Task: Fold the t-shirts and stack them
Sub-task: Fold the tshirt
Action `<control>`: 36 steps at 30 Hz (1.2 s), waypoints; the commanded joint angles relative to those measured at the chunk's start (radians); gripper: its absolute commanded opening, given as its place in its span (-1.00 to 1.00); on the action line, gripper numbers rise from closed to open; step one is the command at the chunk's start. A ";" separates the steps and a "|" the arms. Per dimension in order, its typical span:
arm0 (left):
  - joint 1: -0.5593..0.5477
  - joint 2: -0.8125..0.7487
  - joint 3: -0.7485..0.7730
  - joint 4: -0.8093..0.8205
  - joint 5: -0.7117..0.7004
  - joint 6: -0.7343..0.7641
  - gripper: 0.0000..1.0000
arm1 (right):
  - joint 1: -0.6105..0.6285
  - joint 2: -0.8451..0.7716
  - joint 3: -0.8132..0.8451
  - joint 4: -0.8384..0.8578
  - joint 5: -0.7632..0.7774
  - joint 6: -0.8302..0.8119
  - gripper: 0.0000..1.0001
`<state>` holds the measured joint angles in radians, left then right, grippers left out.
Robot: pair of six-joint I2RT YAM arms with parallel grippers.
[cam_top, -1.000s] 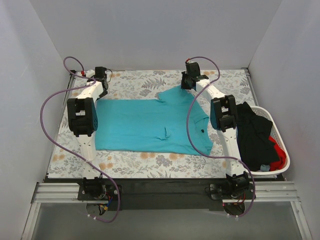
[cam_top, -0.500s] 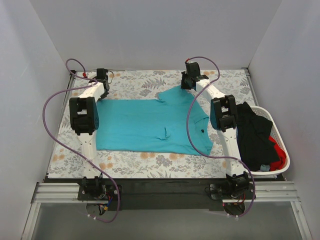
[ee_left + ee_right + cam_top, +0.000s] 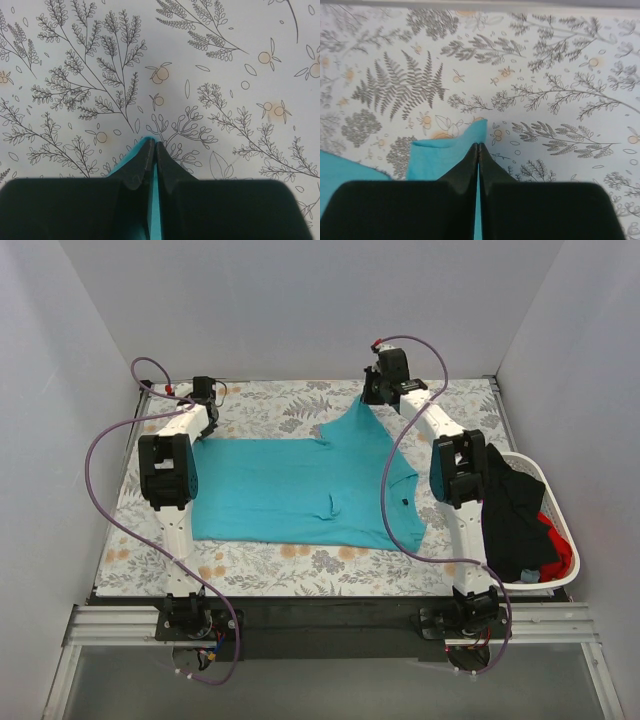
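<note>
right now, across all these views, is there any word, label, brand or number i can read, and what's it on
No text can be read in any view.
On the teal t-shirt: one small dark mark near its right side, too small to read or to tell whether it is lettering.
On the floral cloth: only printed leaves and orange blossoms, no words.
On the white basket: no label visible.

I see my left gripper (image 3: 151, 145) with its two black fingers (image 3: 170, 172) pressed tip to tip, pinching a thin strip of soft teal-turquoise cotton t-shirt (image 3: 154, 220). Under them the grey floral-patterned cloth with orange blossoms (image 3: 210, 60) lies flat.
</note>
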<state>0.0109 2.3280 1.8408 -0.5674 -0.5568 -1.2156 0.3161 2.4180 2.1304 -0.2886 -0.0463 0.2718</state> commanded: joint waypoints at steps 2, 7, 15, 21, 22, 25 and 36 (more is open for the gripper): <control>0.003 -0.105 -0.006 0.043 0.009 -0.001 -1.00 | -0.017 -0.157 -0.033 0.078 -0.026 -0.025 -0.97; 0.006 -0.153 -0.017 0.051 0.043 -0.019 -1.00 | -0.018 -0.236 -0.122 0.077 -0.029 -0.025 -0.97; 0.018 -0.228 -0.106 0.061 0.086 -0.051 -1.00 | -0.018 -0.373 -0.312 0.097 -0.036 -0.013 -0.97; 0.038 -0.306 -0.221 0.064 0.092 -0.091 -1.00 | -0.015 -0.512 -0.501 0.131 -0.029 0.013 -0.97; 0.044 -0.317 -0.235 0.063 0.097 -0.097 -1.00 | -0.015 -0.529 -0.530 0.134 -0.023 0.017 -0.97; 0.066 -0.349 -0.288 0.058 0.118 -0.122 -1.00 | -0.017 -0.600 -0.621 0.146 -0.012 0.038 -0.97; 0.098 -0.449 -0.422 0.055 0.156 -0.173 -1.00 | -0.014 -0.786 -0.888 0.160 0.028 0.086 -0.97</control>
<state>0.1013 1.9686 1.4395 -0.5190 -0.4049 -1.3651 0.3016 1.6833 1.2881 -0.1619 -0.0437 0.3374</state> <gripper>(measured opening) 0.014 0.020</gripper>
